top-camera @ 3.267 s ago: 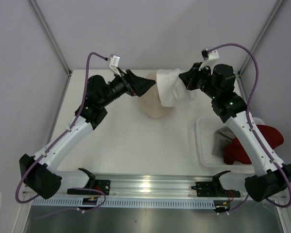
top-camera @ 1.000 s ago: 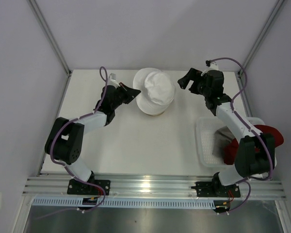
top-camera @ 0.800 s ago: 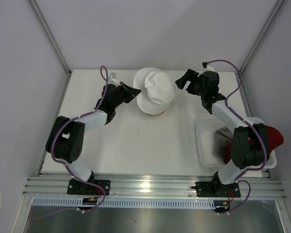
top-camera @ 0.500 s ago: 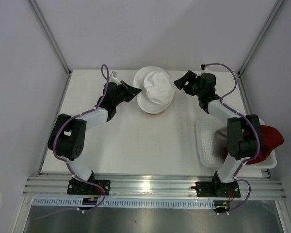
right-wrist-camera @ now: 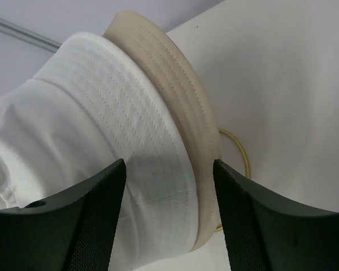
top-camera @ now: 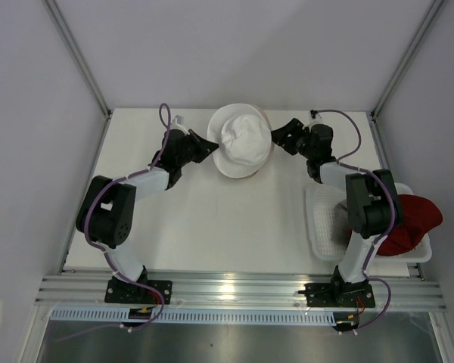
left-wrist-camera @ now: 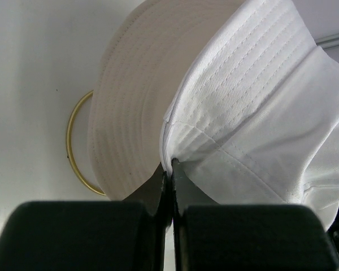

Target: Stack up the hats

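Note:
A white hat (top-camera: pixel 242 136) sits over a cream hat (top-camera: pixel 238 173) at the back of the table, both on a gold ring stand (left-wrist-camera: pixel 73 148). My left gripper (top-camera: pixel 211 145) is shut on the left brim of the white hat (left-wrist-camera: pixel 254 107), with the fabric pinched between its tips (left-wrist-camera: pixel 172 164). The cream hat (left-wrist-camera: pixel 130 101) shows just underneath. My right gripper (top-camera: pixel 279 138) is open at the hats' right side. Its fingers straddle the white brim (right-wrist-camera: pixel 118 113) and the cream brim (right-wrist-camera: pixel 186 107), and the gripper (right-wrist-camera: pixel 168 165) touches neither. A dark red hat (top-camera: pixel 412 221) lies at the right.
A white mesh basket (top-camera: pixel 325 227) stands at the right edge of the table, and the dark red hat hangs over its far side. The gold ring (right-wrist-camera: pixel 241 151) rests on the tabletop under the hats. Frame posts stand at the back corners.
The white hat, once held up by the right gripper, now rests on the cream hat. Over the last second the right gripper moved left to the brim and its jaws narrowed. The left stayed shut.

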